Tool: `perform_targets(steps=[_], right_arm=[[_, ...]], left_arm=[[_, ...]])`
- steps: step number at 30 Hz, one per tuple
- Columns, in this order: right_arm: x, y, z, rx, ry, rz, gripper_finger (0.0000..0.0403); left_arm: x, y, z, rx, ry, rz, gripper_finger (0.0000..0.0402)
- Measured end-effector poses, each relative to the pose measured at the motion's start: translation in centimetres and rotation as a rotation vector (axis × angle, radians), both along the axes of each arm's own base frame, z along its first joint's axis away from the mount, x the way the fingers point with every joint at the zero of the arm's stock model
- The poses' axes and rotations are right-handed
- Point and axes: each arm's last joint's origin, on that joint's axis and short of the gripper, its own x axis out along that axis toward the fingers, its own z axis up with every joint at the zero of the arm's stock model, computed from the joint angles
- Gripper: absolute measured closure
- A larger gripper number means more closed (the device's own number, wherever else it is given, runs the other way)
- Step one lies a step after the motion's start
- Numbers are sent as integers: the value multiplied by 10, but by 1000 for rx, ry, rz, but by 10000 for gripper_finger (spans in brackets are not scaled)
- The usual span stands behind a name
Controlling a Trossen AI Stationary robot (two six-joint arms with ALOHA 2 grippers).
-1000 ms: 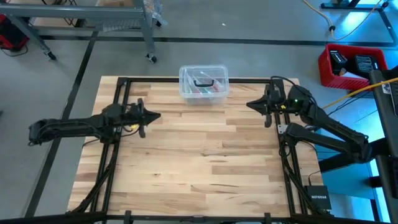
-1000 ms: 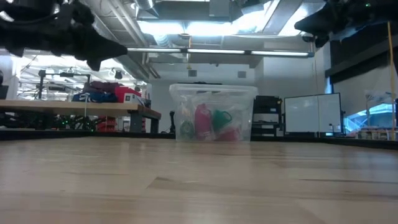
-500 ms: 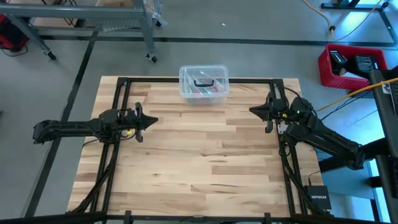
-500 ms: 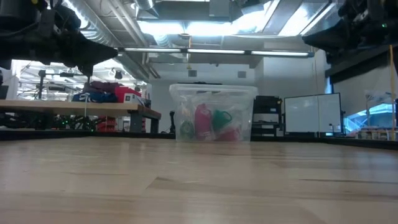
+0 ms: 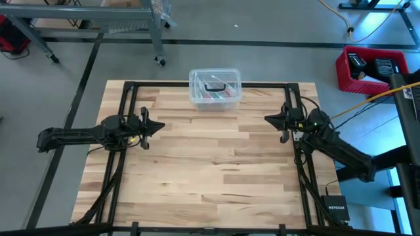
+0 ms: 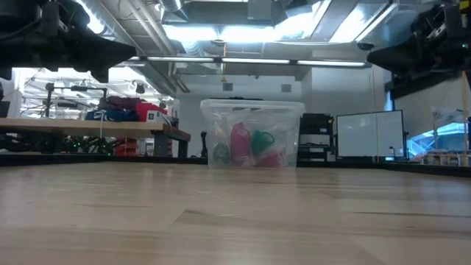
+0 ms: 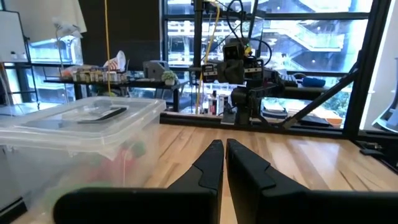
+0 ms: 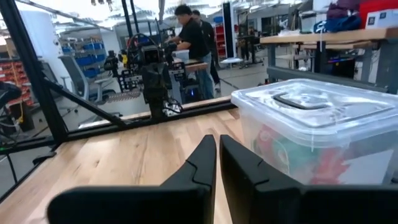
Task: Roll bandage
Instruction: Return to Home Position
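The bandage (image 6: 261, 141) shows as a small teal-green wad inside a lidded clear plastic tub (image 5: 214, 88), beside pink-red items. The tub stands at the middle of the table's far edge; it also shows in the left wrist view (image 7: 74, 143) and the right wrist view (image 8: 317, 118). My left gripper (image 5: 161, 125) hovers shut over the table's left side, pointing level toward the right. My right gripper (image 5: 266, 118) hovers shut over the right side, pointing left. Neither holds anything, and both are well clear of the tub.
Black frame rails (image 5: 126, 131) run along the table's left, right and far sides. A red crate (image 5: 371, 67) sits on the floor past the far right corner. A person (image 8: 194, 34) stands in the room beyond the table. Bare wood lies between the two arms.
My right gripper has sunk and drawn back toward the table's right and near edges, staying shut. My left gripper has drawn back a little toward the left edge and kept its height. The tub and the bandage have not moved.
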Motion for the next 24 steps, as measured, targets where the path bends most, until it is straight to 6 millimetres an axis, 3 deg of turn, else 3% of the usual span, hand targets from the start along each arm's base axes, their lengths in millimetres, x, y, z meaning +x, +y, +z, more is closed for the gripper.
perform_targets(steps=[8, 15, 20, 24], right_arm=[[-1, 0, -4, 1, -9, -17, 377], [-2, -4, -3, 33, -34, -154, 377], [3, -9, -20, 90, -133, -210, 377], [3, -10, -25, 83, -80, -248, 377]], left_arm=[[0, 0, 0, -2, -1, 0, 389], [0, 0, 0, -2, -3, 0, 389], [0, 0, 0, 1, -2, 0, 389], [0, 0, 0, 5, 0, 1, 389]])
